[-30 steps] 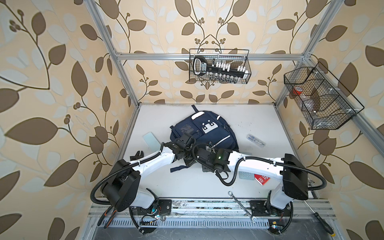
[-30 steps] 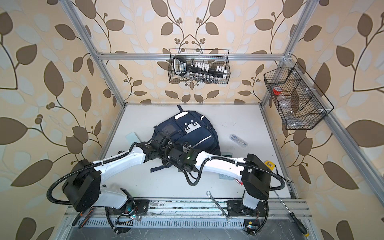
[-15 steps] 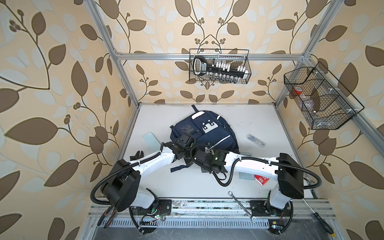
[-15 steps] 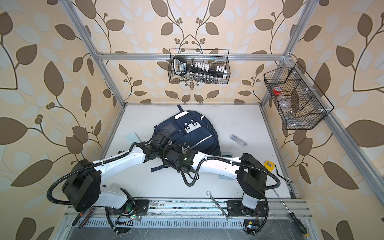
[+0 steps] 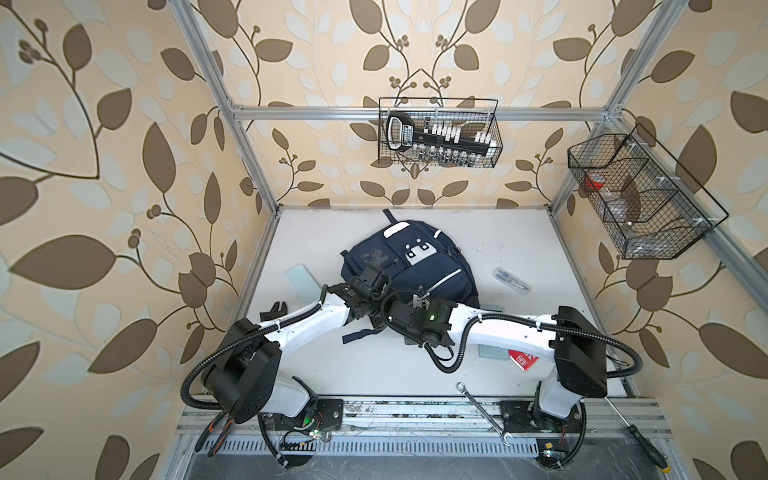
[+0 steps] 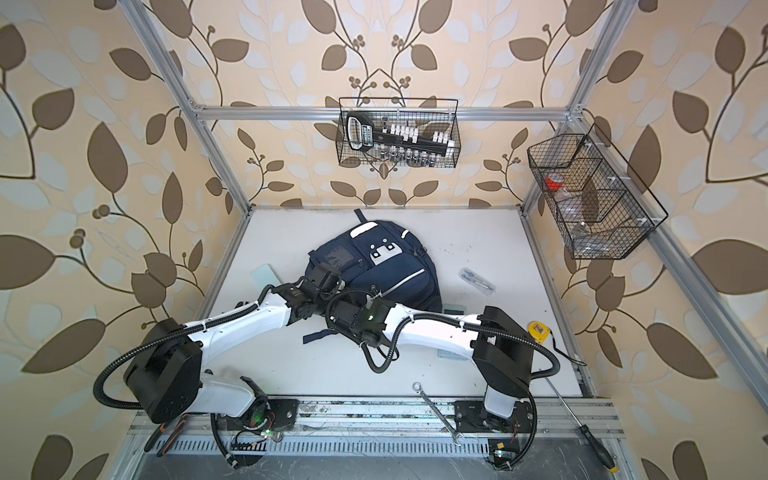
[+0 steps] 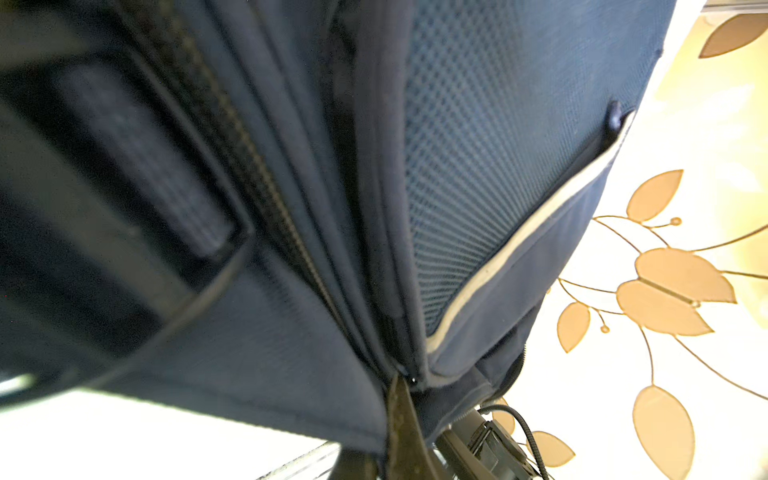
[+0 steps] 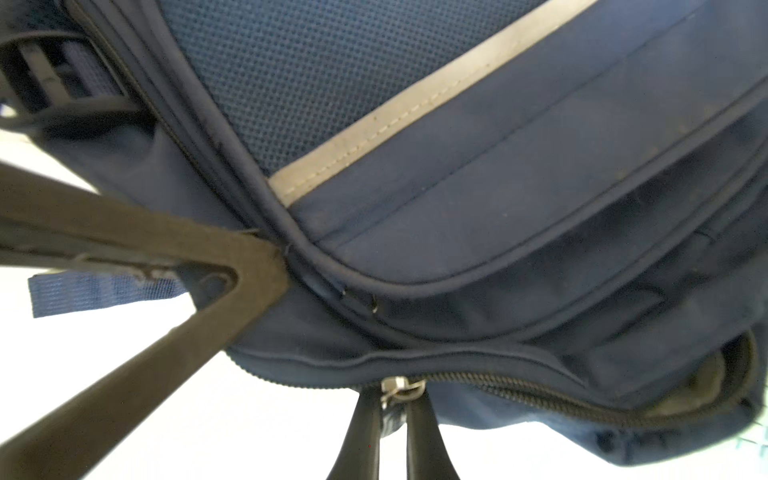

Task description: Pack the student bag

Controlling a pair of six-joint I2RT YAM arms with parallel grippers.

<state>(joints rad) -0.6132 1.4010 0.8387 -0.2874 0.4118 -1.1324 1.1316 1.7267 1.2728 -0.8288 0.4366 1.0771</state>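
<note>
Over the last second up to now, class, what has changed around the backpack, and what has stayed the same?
The right claw slid a little to the left along the near edge of the bag and closed on the zip pull. The left claw stayed shut, pinching the bag's seam, and the bag itself has not moved.

You see a navy student bag [image 5: 440,278], white-striped; at its nine o'clock, a pale-green card [image 5: 301,280]; walls [image 5: 332,50] beige, brown-leafed.
</note>
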